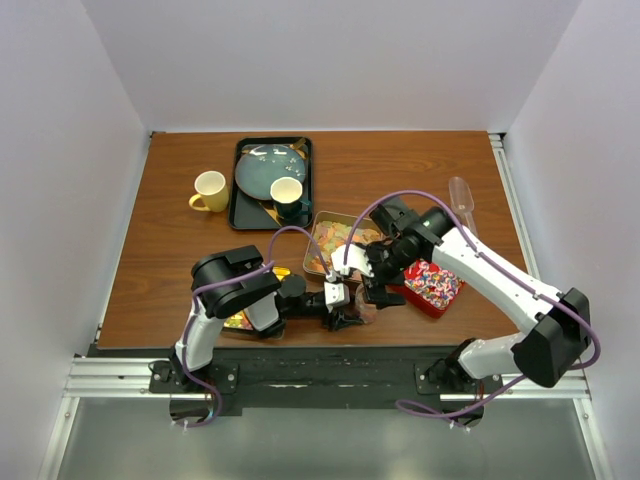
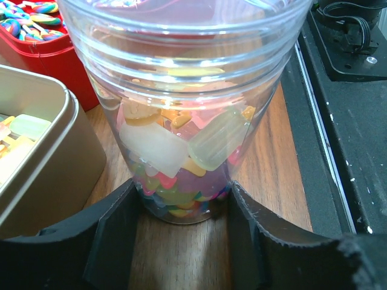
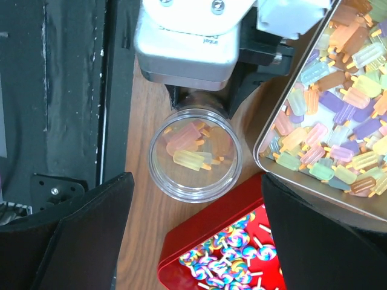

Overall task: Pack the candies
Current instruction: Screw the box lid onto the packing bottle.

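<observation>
Purple cables run along white-and-black arms; left tool is black.

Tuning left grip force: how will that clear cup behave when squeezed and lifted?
Clear cup looks thin-walled, so it may flex between the left gripper fingers. Its smooth, glossy wall could slip. Candies fill about the lower half, so it is probably light and bottom-weighted.

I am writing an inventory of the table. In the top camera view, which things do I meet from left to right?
Yellow mug → dark tray → metal tin of pastel candies → red tin. I leave out the plate and cup on the tray and the clear jar, because they overlap others.
</observation>
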### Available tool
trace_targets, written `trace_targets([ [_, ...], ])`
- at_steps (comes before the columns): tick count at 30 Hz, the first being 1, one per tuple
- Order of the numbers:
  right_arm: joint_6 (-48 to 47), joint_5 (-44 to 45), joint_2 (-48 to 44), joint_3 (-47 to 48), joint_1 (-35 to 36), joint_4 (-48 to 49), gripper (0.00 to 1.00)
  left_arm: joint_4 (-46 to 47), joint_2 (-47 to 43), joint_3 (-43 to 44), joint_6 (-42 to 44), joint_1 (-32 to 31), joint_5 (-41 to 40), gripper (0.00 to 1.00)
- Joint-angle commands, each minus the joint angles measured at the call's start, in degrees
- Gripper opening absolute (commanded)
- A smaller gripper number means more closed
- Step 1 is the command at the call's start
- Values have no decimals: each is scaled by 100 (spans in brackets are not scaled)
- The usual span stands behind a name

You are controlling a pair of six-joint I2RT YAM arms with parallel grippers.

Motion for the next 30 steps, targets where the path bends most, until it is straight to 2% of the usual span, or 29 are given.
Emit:
trace_targets([
  [1,-203,-296,16,-77,37,-7,90,2100,445,-277,-18,155,24,4],
  [11,140,-156,104,-402,99,459,90,2091,480,-260,-18,207,33,3],
  [20,105,125,-203,-674,99,116,90,2161,471,-242,-379,313,50,2],
  [30,289,476,-652,-1079,99,-129,90,2144,515,-242,-335,401,7,1],
])
